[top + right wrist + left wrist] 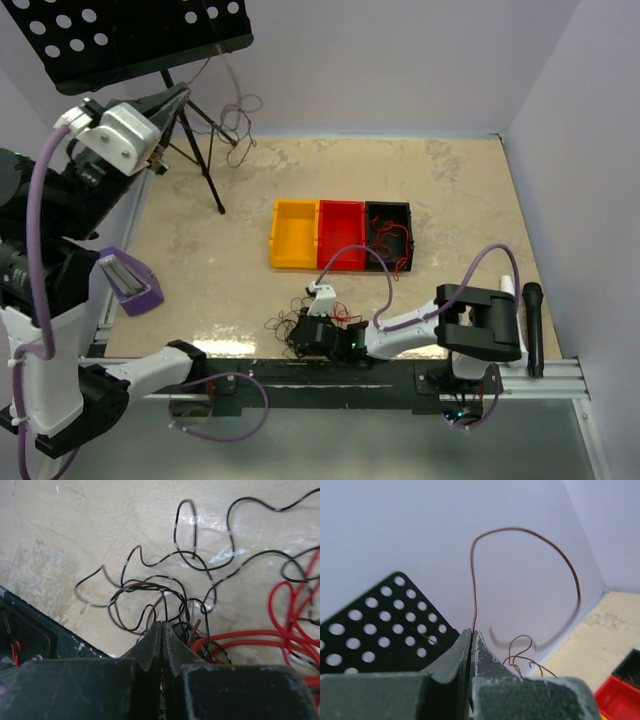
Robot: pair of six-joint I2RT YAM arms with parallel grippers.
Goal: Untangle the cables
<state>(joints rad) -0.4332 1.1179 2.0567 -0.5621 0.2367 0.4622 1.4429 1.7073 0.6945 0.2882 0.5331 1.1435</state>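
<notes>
My left gripper (183, 97) is raised high at the back left and is shut on a thin brown cable (240, 112). In the left wrist view the cable (520, 530) rises from the closed fingertips (471, 632) and arcs over to the right. My right gripper (303, 333) is low on the table near the front edge, in a tangle of cables (320, 322). In the right wrist view its jaws (162, 625) are shut with a thin wire from the black and brown tangle (165, 587) pinched at the tips. Red cables (287, 607) lie to the right.
Three bins stand mid-table: yellow (277, 235), red (342, 265) and black (407, 225), the black one with red wires inside. A black perforated music stand (130, 30) stands at the back left. A purple object (132, 282) lies left and a black microphone (533, 325) lies right.
</notes>
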